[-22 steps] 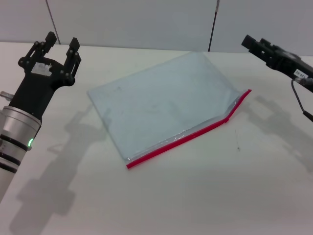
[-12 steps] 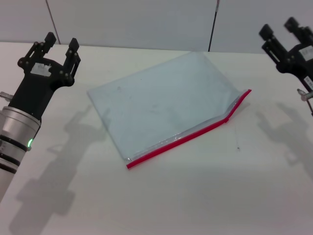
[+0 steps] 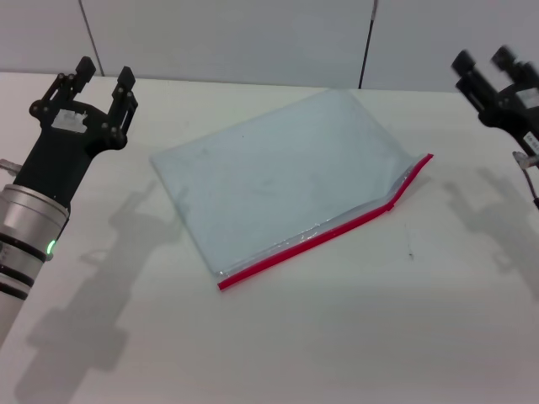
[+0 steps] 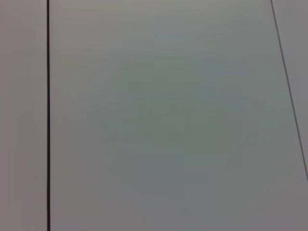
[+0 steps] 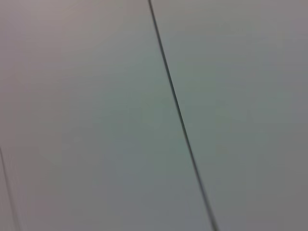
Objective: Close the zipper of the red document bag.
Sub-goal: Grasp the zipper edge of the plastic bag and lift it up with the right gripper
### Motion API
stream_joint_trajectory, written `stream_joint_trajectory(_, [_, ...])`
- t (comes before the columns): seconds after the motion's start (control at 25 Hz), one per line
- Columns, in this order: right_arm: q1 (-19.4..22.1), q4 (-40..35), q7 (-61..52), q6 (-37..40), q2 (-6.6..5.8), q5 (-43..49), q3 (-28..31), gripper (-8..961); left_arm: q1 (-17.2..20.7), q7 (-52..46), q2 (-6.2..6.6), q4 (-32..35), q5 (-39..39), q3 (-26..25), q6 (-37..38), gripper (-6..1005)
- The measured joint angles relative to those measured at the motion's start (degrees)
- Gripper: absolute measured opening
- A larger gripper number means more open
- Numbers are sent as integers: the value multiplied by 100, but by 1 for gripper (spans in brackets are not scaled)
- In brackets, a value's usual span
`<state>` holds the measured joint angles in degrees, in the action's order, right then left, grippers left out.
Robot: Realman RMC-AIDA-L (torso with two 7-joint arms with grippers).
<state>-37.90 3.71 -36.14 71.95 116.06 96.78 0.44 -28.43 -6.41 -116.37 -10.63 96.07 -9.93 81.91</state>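
- The red document bag (image 3: 282, 177), a large flat rectangular pouch of translucent pale blue-grey plastic, lies on the white table (image 3: 337, 337) near the middle of the head view, turned at an angle to the table's edges.
- The zipper (image 3: 324, 236), a thin bright red strip backed by a silvery band, runs along the long edge of the pouch that faces the robot, from the near corner on the robot's left up to the corner on its right.
- Close to the right-hand end the red strip bends and lifts away from the plastic; there the edge looks parted, while the rest lies flat.
- No slider can be made out on the strip.
- The left gripper (image 3: 101, 76), black with two dark fingers (image 3: 125, 82), is held above the table on the robot's left, well apart from the pouch, pointing away from the robot; its fingers are spread with a clear gap between them and nothing in it.
- The right gripper (image 3: 484, 63) is at the far right of the head view, raised, well apart from the pouch and touching nothing; its two dark fingers stand apart around empty space.
- Both wrist views show only pale grey wall panels (image 4: 168, 120) crossed by thin dark seams (image 5: 178, 110).
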Motion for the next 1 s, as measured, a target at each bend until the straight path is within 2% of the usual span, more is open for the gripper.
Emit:
stream_joint_trajectory(0.16, [-262,-992,-2491,-611,-15,954,-543,721,-6,0,0,0,4,0,0,509])
stream_joint_trajectory(0.4, [-446,-1575,-4253,-956,-23,1975,-818,718,-16,0,0,0,9,0,0,506])
stream_joint_trajectory(0.64, [-491,-1549,-4650,-1609,-28,2351,-892,716,-23,0,0,0,9,0,0,502])
stream_joint_trajectory(1.0, [-779,-1030,-4746,-2416,4,2735,-1036,713,-52,0,0,-1,8,0,0,497])
